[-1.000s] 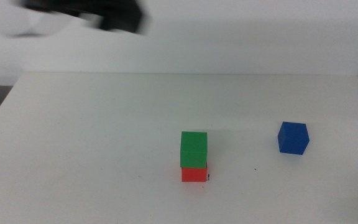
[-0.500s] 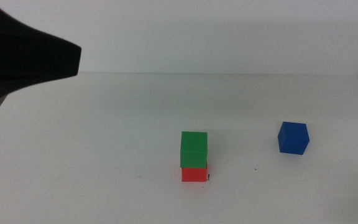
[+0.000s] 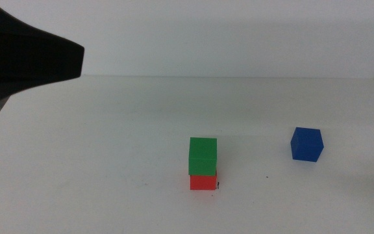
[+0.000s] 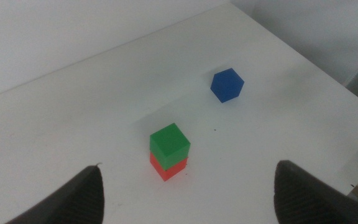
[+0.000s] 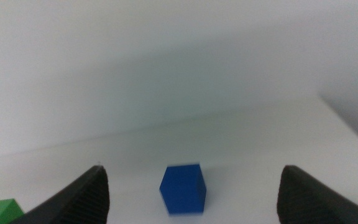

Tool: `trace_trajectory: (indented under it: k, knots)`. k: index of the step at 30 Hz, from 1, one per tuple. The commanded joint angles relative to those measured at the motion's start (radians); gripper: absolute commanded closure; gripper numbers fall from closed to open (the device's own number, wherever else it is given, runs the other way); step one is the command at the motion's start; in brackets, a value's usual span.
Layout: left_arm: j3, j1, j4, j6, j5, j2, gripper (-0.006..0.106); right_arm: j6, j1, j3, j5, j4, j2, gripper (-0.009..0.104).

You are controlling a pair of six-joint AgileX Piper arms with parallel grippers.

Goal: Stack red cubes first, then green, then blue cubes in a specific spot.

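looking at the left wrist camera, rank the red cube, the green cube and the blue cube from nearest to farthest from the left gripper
1. Green cube: on top of the red one, nearest the left gripper.
2. Red cube: bottom of the stack, marginally farther.
3. Blue cube: alone on the table beyond the stack, clearly farthest.

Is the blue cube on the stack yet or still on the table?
Still on the table. The blue cube sits alone, apart from the green cube resting on the red cube. Neither gripper holds it.
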Motion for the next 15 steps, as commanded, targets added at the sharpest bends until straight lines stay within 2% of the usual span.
trace_trajectory:
  k: [1, 5, 7, 11, 15]
  knots:
    - [0.004, 0.001, -0.004, 0.002, -0.006, -0.002, 0.007, 0.033, -0.009, -0.130, 0.093, 0.002, 0.152, 0.009]
    - [0.004, 0.001, -0.004, 0.002, -0.006, -0.003, 0.007, 0.011, -0.009, -0.421, 0.439, 0.063, 0.542, 0.009]
    - [0.004, 0.001, -0.003, 0.002, -0.006, -0.012, 0.007, 0.008, -0.009, -0.546, 0.568, 0.074, 0.686, 0.009]
    - [0.004, 0.001, 0.000, 0.002, -0.006, -0.012, 0.007, 0.016, -0.009, -0.707, 0.637, 0.085, 0.938, 0.009]
    - [0.004, 0.001, 0.000, 0.002, -0.012, -0.012, 0.007, -0.026, -0.009, -0.800, 0.553, 0.106, 1.135, 0.009]
